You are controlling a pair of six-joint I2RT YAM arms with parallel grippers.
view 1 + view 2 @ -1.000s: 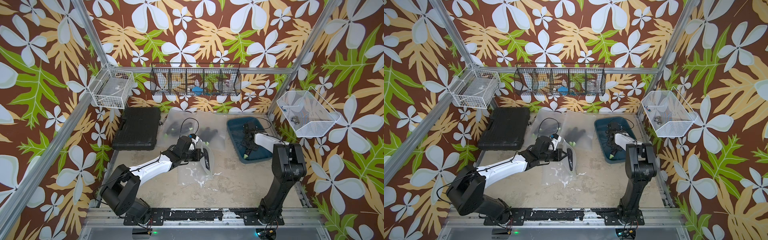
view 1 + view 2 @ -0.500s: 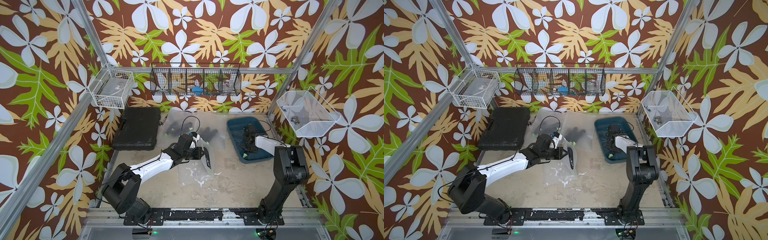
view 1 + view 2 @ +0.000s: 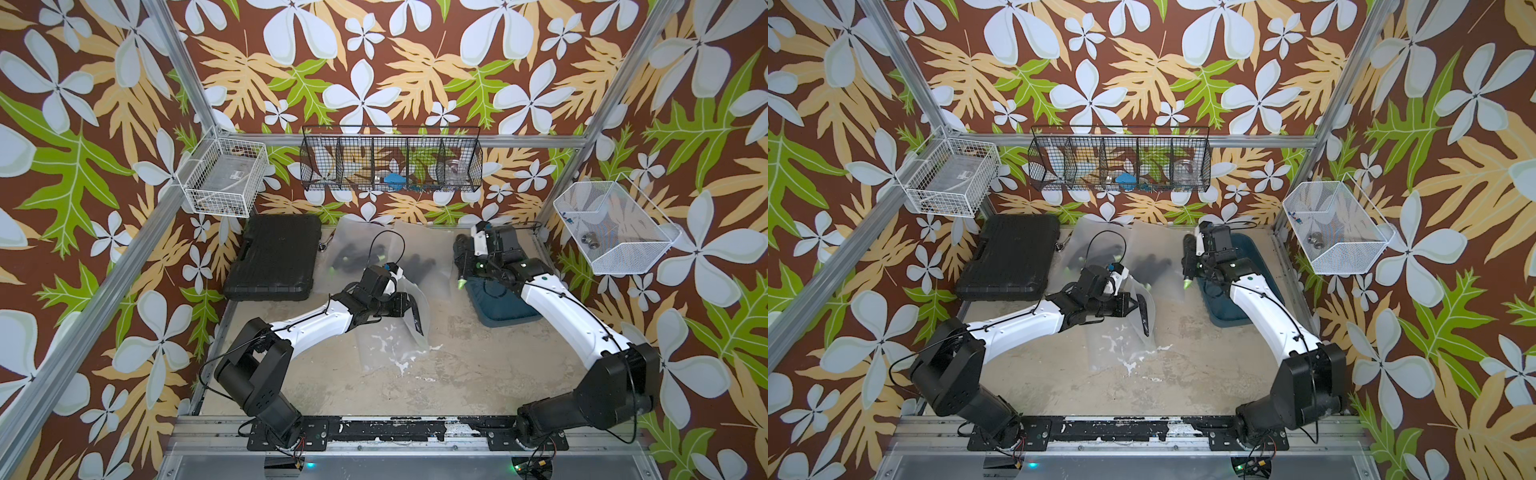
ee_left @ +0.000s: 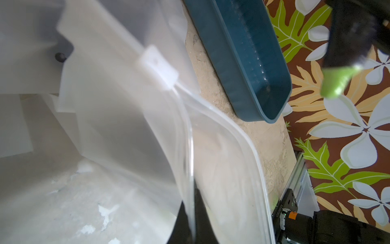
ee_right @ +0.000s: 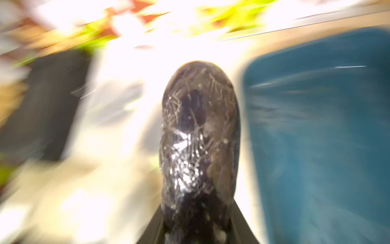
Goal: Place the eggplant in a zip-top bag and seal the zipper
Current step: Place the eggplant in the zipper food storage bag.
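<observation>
The left gripper (image 4: 193, 213) pinched the rim of the zip-top bag (image 4: 126, 118). The right gripper (image 3: 467, 262) clamped the eggplant (image 5: 200, 126); a rail label (image 4: 278, 212) was unreadably small.

Both top views are bright, evenly lit and sharp, with soft shadows. The right wrist view is smeared by motion blur and white glare; only the eggplant (image 5: 198, 137) looks fairly crisp.

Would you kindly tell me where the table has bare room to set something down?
The widest bare patch of table lies at the front, between the front rail and the zip-top bag. A narrower strip runs between that bag and the blue tray. The back is crowded: black case, filled bags, and the eggplant held at the tray's edge.
</observation>
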